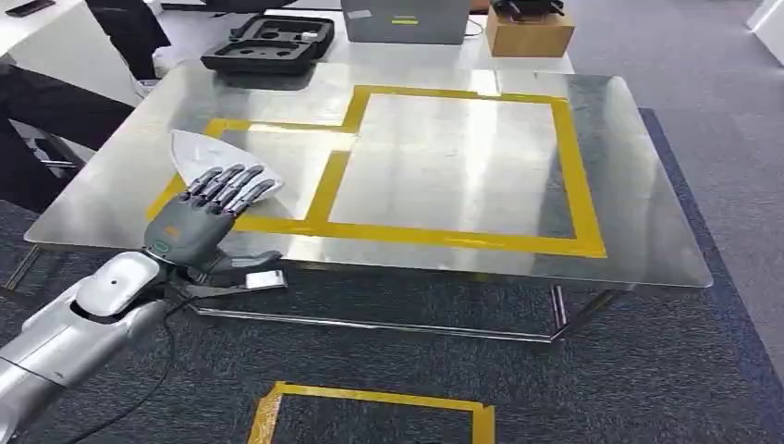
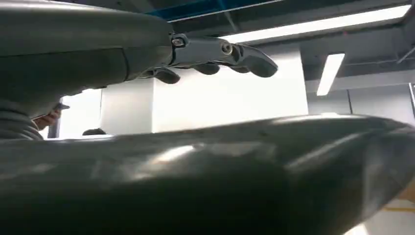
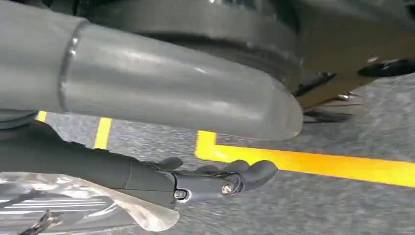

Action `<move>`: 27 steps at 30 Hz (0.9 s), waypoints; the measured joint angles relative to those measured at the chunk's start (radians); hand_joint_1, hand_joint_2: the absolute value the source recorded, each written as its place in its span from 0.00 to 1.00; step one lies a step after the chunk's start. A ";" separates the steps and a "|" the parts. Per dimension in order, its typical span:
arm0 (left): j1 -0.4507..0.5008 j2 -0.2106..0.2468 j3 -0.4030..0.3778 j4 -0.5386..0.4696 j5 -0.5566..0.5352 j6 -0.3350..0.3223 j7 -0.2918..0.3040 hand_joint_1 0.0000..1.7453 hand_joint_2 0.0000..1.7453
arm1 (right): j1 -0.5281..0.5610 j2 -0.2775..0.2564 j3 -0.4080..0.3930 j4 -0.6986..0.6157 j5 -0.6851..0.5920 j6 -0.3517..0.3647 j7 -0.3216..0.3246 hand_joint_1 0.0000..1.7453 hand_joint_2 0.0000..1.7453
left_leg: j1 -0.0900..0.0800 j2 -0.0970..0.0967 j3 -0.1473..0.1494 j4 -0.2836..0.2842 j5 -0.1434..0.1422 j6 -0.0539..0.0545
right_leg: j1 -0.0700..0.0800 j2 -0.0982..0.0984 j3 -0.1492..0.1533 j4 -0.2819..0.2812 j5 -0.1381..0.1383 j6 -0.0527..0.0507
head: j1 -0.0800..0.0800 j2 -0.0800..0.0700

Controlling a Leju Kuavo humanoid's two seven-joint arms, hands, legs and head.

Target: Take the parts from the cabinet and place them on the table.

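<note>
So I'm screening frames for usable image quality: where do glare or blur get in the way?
Head view: ceiling light glares off the table, washing out the part under the left hand. Left wrist view: bright, blown-out background. Right wrist view: floor softly blurred.

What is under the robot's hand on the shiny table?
A pale, thin part lies under the left hand, resting on the table over yellow tape. The fingers cover its near edge, so that bit is hidden.
</note>
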 joint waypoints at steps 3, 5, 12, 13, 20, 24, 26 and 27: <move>0.009 0.000 0.000 0.000 0.001 0.001 0.003 0.00 0.00 | -0.001 0.000 0.000 0.001 0.001 0.000 0.001 0.00 0.00 | 0.000 0.000 -0.043 0.008 0.029 -0.008 | -0.001 0.000 0.128 -0.143 0.100 -0.002 | 0.001 0.000; 0.013 0.005 0.006 0.000 0.003 0.008 0.006 0.00 0.00 | -0.005 0.000 0.000 0.001 0.003 0.000 0.002 0.00 0.00 | -0.005 -0.001 -0.062 0.023 0.039 -0.018 | 0.001 0.003 0.264 -0.328 0.068 -0.009 | 0.002 0.000; 0.052 0.040 0.032 0.000 0.012 0.033 0.008 0.00 0.00 | -0.003 0.005 0.000 0.002 0.013 -0.001 0.015 0.00 0.00 | 0.005 0.000 -0.110 0.142 -0.078 -0.058 | 0.001 -0.005 0.218 -0.349 0.110 -0.064 | -0.008 0.000; 0.058 0.043 0.035 0.000 0.012 0.034 0.008 0.00 0.00 | -0.003 0.005 0.000 0.003 0.014 -0.001 0.016 0.00 0.00 | 0.006 -0.001 -0.128 0.227 -0.134 -0.062 | 0.001 -0.007 0.204 -0.348 0.122 -0.065 | -0.006 0.000; 0.087 0.058 0.058 -0.003 0.012 0.040 0.004 0.00 0.00 | -0.007 0.013 0.000 0.003 0.018 -0.004 0.026 0.00 0.00 | 0.008 -0.001 0.096 0.045 -0.076 -0.056 | 0.007 -0.009 0.114 -0.327 0.179 -0.046 | -0.008 0.000; 0.112 0.069 0.075 -0.008 0.014 0.057 0.003 0.00 0.00 | -0.008 0.015 0.000 0.004 0.020 -0.008 0.031 0.00 0.00 | 0.000 -0.003 0.098 0.003 -0.085 -0.031 | 0.003 -0.009 0.096 -0.328 0.215 -0.018 | -0.007 0.000; 0.120 0.069 0.074 -0.008 0.014 0.061 0.003 0.00 0.00 | -0.008 0.015 0.000 0.006 0.020 -0.010 0.033 0.00 0.00 | 0.009 0.004 0.079 -0.005 -0.057 -0.012 | 0.005 -0.004 0.067 -0.311 0.181 -0.010 | -0.008 0.000; 0.122 0.068 0.075 -0.011 0.015 0.065 0.002 0.00 0.00 | -0.008 0.015 0.000 0.006 0.020 -0.010 0.034 0.00 0.00 | 0.009 0.003 0.061 -0.006 -0.048 -0.009 | 0.006 -0.002 0.052 -0.253 0.120 -0.007 | 0.000 0.000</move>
